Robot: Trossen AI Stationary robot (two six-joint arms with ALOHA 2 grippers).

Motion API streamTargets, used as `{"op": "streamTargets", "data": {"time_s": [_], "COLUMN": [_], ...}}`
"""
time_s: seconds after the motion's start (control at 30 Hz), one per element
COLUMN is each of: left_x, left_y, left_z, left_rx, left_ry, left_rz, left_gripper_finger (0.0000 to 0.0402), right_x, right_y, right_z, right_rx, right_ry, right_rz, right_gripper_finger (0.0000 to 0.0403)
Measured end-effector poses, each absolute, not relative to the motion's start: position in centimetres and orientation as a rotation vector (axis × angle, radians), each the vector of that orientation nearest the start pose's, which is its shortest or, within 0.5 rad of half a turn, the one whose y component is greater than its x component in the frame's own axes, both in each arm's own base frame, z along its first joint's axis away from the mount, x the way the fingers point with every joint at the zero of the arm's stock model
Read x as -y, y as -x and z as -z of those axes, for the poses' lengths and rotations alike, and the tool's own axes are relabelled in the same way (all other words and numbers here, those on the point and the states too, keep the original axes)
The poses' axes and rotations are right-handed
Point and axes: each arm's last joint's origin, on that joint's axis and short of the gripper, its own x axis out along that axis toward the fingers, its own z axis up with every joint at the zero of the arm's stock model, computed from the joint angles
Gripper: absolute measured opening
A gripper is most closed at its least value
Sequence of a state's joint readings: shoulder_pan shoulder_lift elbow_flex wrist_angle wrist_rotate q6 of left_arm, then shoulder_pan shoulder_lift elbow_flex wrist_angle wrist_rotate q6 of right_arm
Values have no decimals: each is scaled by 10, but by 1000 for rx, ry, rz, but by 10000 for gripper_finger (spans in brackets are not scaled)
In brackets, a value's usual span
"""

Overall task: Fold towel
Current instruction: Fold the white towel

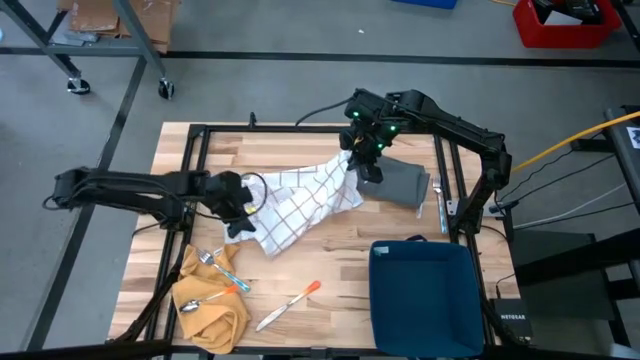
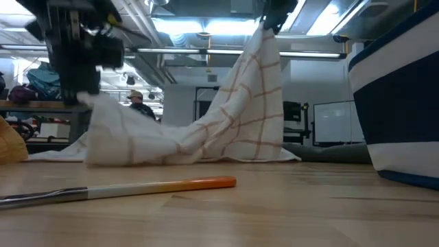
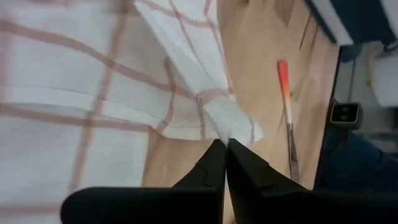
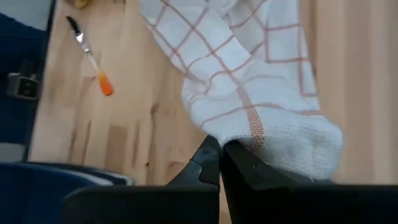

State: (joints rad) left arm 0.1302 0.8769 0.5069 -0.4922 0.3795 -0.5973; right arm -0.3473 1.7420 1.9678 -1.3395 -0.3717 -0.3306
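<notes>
Towel (image 1: 305, 200): white with thin red checks, spread rumpled across the middle of your wooden table (image 1: 330, 265), one end lifted, the other lower.

Your right gripper (image 1: 352, 160) has its fingers (image 4: 239, 165) pinched shut on the raised corner; the cloth bunches over the fingertips and hangs down from them in a steep slope to the tabletop. From table height that corner stands as a tall peak.

Your left gripper (image 1: 238, 228) has its fingers (image 3: 214, 168) closed on a small folded corner at the towel's near edge, well off the wood. The rest of the cloth runs away from those fingertips toward the right gripper.

Room around the fingers:
- Just beyond the right fingers, a grey cloth (image 1: 405, 184) lies on the table, close to the black frame rail on that side.
- Below the left fingers, toward the table's front edge, a yellow cloth (image 1: 210, 305) with a fork and a spoon on it.
- An orange-handled knife (image 1: 288, 304) lies on bare wood between the yellow cloth and a dark blue bin (image 1: 425, 295).
- Bare wood shows between the towel's near edge and the knife.
</notes>
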Motion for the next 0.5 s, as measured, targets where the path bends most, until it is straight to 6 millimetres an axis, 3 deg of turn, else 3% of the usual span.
{"op": "streamTargets", "data": {"time_s": [0.23, 0.5], "left_x": [-20, -31], "left_y": [-123, -82], "left_z": [-272, -344], "left_rx": [-730, -406], "left_ry": [635, 335], "left_rz": [-211, -576], "left_gripper_finger": [0, 0], "right_x": [108, 115], "right_y": [-317, -317], "right_z": [-407, -454], "right_rx": [-970, -772], "right_ry": [29, 285], "right_rz": [-73, 165], "right_gripper_finger": [7, 7]}}
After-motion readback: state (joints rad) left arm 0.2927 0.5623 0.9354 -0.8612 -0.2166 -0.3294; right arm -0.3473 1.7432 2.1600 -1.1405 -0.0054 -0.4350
